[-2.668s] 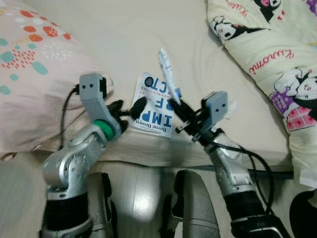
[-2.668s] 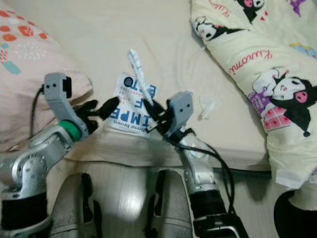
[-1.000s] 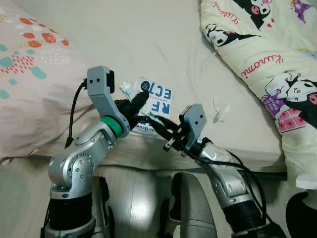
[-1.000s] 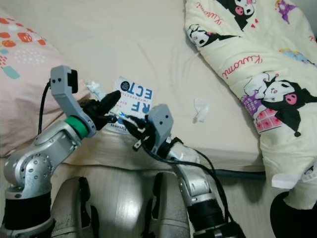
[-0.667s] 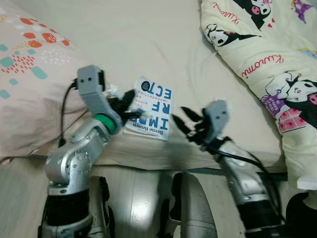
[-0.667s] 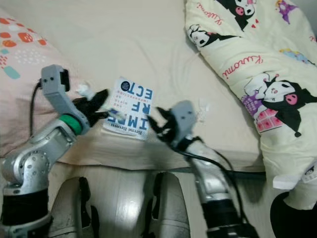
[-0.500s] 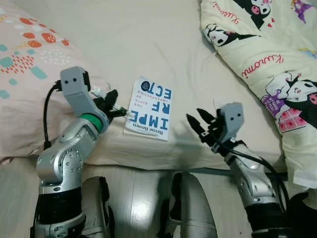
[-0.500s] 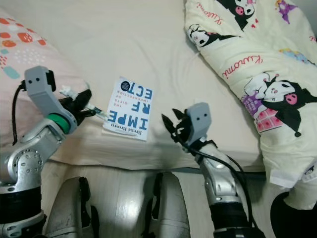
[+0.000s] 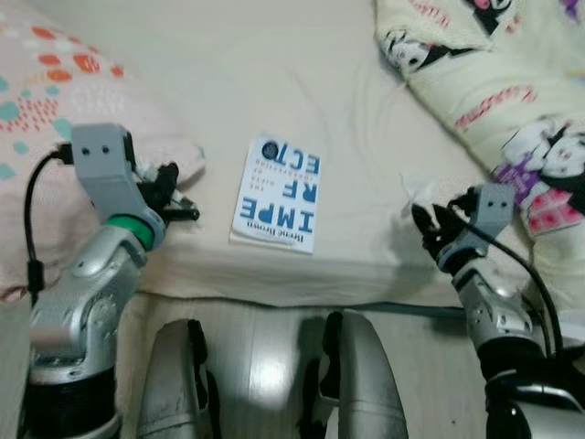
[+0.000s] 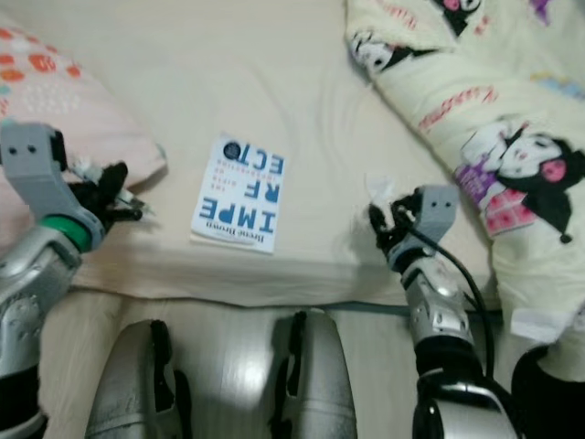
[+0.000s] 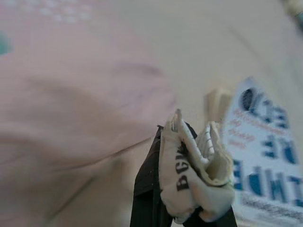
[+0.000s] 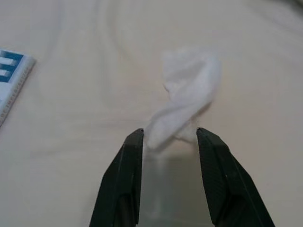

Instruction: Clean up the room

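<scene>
Lighting: soft, even, warm; we see faint shadows along the near edge of the bed (image 9: pixel 302 110). Head views slightly motion-blurred, worst at the quilt (image 9: pixel 512 101) far right. Left wrist view heavily defocused; right wrist view clearer.

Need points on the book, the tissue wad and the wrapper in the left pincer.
book (image 9: pixel 276 194), left eye view, middle of the cover.
tissue (image 12: pixel 189 92), right wrist view, middle of the white wad.
wrapper (image 11: pixel 189 175), left wrist view, crumpled middle above the fingers.
</scene>
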You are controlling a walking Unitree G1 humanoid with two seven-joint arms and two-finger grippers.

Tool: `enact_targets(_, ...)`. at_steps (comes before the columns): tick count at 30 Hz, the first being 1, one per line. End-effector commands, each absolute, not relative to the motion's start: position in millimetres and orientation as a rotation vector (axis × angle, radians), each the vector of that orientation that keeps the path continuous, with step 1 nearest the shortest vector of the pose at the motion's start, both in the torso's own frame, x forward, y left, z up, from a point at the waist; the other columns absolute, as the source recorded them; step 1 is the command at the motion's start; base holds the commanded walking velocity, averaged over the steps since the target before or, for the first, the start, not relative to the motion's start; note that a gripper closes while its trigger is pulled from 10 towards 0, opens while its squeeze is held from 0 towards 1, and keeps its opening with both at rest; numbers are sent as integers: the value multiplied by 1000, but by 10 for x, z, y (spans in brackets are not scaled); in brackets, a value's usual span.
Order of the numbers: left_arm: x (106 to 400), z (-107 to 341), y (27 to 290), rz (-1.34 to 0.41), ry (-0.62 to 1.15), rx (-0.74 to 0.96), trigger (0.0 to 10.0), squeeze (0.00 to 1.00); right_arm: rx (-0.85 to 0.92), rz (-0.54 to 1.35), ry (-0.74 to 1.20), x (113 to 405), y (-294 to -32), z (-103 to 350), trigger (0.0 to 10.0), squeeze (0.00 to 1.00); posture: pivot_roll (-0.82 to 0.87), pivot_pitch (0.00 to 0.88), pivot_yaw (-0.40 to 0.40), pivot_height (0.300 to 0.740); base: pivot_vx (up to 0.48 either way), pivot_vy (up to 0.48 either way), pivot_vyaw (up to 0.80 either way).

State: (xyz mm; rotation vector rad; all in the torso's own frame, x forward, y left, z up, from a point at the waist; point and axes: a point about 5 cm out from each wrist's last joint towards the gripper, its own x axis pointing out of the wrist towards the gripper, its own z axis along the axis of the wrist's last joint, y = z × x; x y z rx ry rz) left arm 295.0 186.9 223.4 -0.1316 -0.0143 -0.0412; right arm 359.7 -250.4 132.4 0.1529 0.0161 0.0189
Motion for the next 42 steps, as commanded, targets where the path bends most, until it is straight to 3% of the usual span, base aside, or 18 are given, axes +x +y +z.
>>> enact_targets(1,2901,2188,1900,-18,14,-108,10000,0,165,-10,30,3585,-2515,1263,10000,0,77,399,21,592,0,0,0)
enact_targets(12,2819,2270,2019,30,17,-75,10000,0,85,-88,-15,3647,-2545,1358,10000,0,121,447,43,592,0,0,0)
enact_targets(17,2752,2292,2053,46,46,-53,10000,0,13,-167,53,3662,-2622,1326,10000,0,154,478,58,592,0,0,0)
enact_targets(18,2740,2286,2070,55,55,-48,10000,0,1,-203,58,3648,-2659,1313,0,0,159,477,58,592,0,0,0)
enact_targets(33,2814,2258,2033,68,62,-71,10000,0,9,-190,20,3680,-2659,1392,0,0,130,418,37,592,0,0,0)
enact_targets(38,2886,2206,1967,59,56,-85,10000,0,-3,-133,-6,3696,-2575,1406,0,0,85,349,-6,592,0,0,0)
enact_targets(42,2901,2101,1813,-7,32,-44,10000,0,-43,17,-106,3703,-2337,1463,0,0,47,297,-44,592,0,0,0)
